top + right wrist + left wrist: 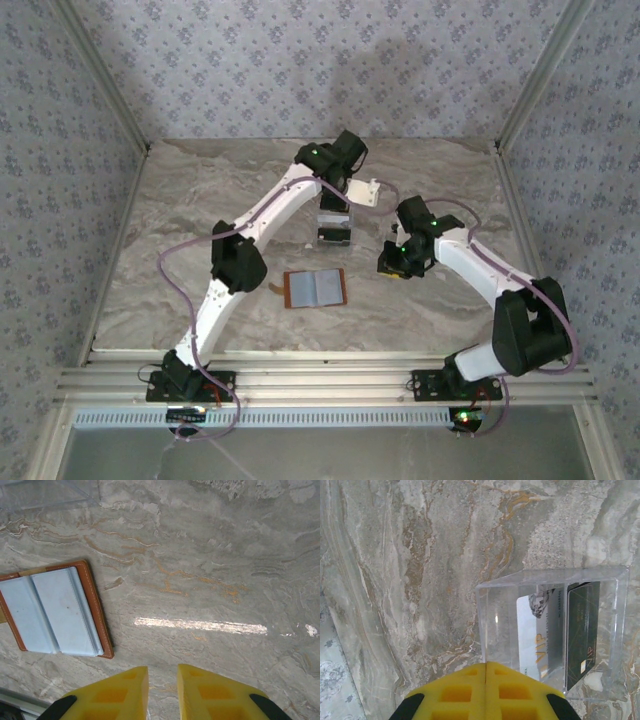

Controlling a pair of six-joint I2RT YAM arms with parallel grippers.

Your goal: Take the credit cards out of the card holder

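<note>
- Brown wallet (55, 611) lies open and flat on the table (225, 570); its blue pockets look empty to me.
- Inside the clear box (487, 620) sit a pale card (536, 640) and a dark card (582, 630), side by side, well apart from the wallet.
- My left claw (486, 672) is pinched fully closed, holding nothing, above the box's far end.
- My right claw (163, 674) has a narrow gap, is empty, and is off the wallet's side, not touching.
- I'd lift the left claw straight up, then check the pockets for any remaining card.
</note>
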